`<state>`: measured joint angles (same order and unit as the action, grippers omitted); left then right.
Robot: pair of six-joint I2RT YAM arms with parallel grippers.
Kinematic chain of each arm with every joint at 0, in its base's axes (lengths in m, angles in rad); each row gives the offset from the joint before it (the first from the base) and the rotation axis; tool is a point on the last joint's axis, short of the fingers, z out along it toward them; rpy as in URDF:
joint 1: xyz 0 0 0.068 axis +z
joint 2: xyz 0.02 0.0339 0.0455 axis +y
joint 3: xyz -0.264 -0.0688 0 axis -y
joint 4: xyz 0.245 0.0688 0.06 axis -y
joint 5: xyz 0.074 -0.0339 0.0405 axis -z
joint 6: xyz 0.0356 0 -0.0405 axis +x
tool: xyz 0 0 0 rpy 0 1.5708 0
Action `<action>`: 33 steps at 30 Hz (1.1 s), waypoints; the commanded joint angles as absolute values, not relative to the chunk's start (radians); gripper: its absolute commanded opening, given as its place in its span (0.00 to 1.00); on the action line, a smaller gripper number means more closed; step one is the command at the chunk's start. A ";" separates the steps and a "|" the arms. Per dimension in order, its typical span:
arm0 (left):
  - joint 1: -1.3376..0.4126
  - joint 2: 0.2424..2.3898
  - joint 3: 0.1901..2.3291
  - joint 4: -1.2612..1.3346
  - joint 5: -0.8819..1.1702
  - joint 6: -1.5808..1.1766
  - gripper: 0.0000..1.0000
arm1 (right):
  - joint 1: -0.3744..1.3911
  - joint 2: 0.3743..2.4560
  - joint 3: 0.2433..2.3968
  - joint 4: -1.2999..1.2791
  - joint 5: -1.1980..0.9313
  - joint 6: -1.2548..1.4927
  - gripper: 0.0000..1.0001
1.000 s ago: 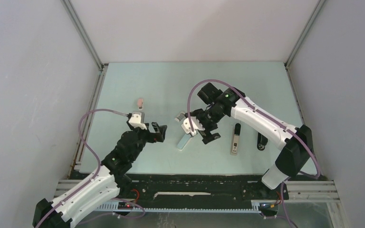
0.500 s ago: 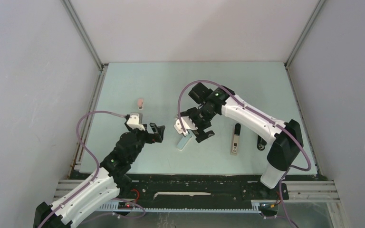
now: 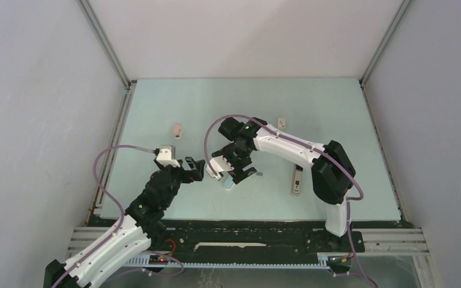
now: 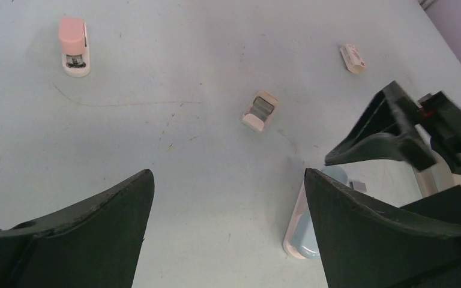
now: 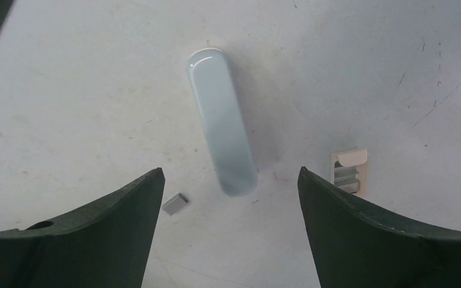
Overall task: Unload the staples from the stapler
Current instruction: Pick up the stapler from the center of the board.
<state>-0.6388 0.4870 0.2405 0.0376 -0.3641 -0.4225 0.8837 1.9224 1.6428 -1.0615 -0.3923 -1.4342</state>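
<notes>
Silvery-grey staples (image 5: 176,203) lie as one short strip flat on the table (image 5: 66,90). They sit just inside the tip of the right gripper (image 5: 229,173) finger that shows at the left of its wrist view, and they touch neither that finger nor anything else. Just beside the strip, and apart from it, is the rounded near end of the pale blue stapler (image 5: 222,123). It lies closed and flat on the table, with that end between the two fingertips and its body stretching away ahead of them. The right gripper hangs over it with its jaws spread wide, released and holding nothing. By the tip of its other finger, clear of the stapler, lies a small cream piece (image 5: 349,171) with a grey ribbed inside; what it is cannot be told. The left gripper (image 4: 228,174) also has its jaws wide apart with nothing between them. The blue stapler lies just ahead of the finger at the right of its wrist view, under the right gripper's dark fingers. Well ahead of the left gripper and off to its left lies a small pink stapler (image 4: 73,47). Well ahead to its right lies a small white piece (image 4: 353,58). In the top view a black-and-white stapler (image 3: 298,177) lies well apart from the right gripper, partly under the near side of that arm's forearm.
</notes>
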 commanded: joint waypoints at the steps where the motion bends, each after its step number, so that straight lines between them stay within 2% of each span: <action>1: -0.630 0.455 0.208 0.032 -0.415 -0.458 1.00 | 0.908 1.948 1.614 -0.939 -0.299 -1.440 0.89; 9: -0.630 0.437 0.198 0.024 -0.414 -0.461 1.00 | 0.931 1.964 1.482 -0.805 -0.213 -1.447 0.72; 14: -0.630 0.442 0.193 0.033 -0.407 -0.463 1.00 | 0.931 1.944 1.441 -0.772 -0.229 -1.443 0.58; 20: -0.630 0.453 0.192 0.040 -0.396 -0.462 1.00 | 0.930 1.936 1.427 -0.751 -0.235 -1.421 0.26; 26: -0.630 0.467 0.184 0.087 -0.323 -0.432 1.00 | 0.903 1.859 1.419 -0.776 -0.295 -1.354 0.02; 33: -0.630 0.469 0.145 0.242 -0.210 -0.428 1.00 | 0.809 1.724 1.406 -0.830 -0.509 -1.204 0.00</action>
